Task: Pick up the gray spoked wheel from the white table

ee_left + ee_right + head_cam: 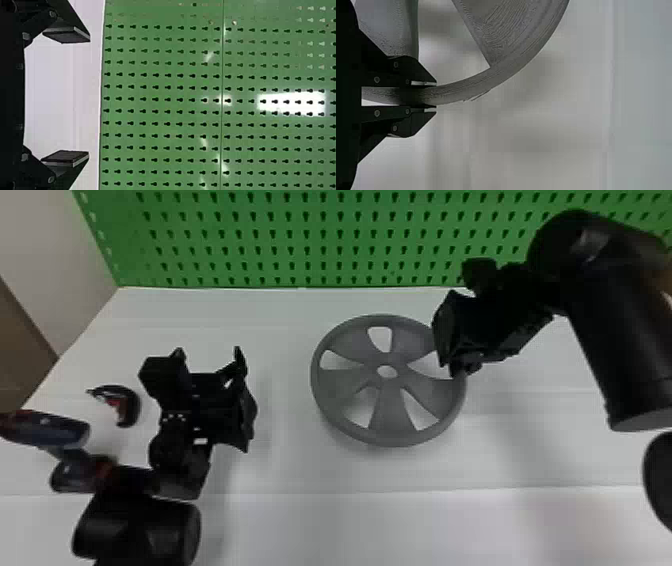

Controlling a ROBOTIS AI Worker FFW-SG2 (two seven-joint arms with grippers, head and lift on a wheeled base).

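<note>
The tool (pixel 436 96) grips the gray wheel's rim (pixel 504 69) between its fingers.

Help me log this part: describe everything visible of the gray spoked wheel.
The gray spoked wheel has five broad spokes, a small center hole and a round rim. It looks like matte, finely ridged plastic. It is roughly level over the white table; the right claw clamps its right rim. Whether it touches the table is unclear.

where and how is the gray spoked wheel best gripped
Probably by the rim of the gray spoked wheel on the robot's right, coming from that side, one finger inside at a spoke opening, the other outside. The rim is a narrow curved band, and the opening gives the inner finger room. The right end effector clasps it that way.
</note>
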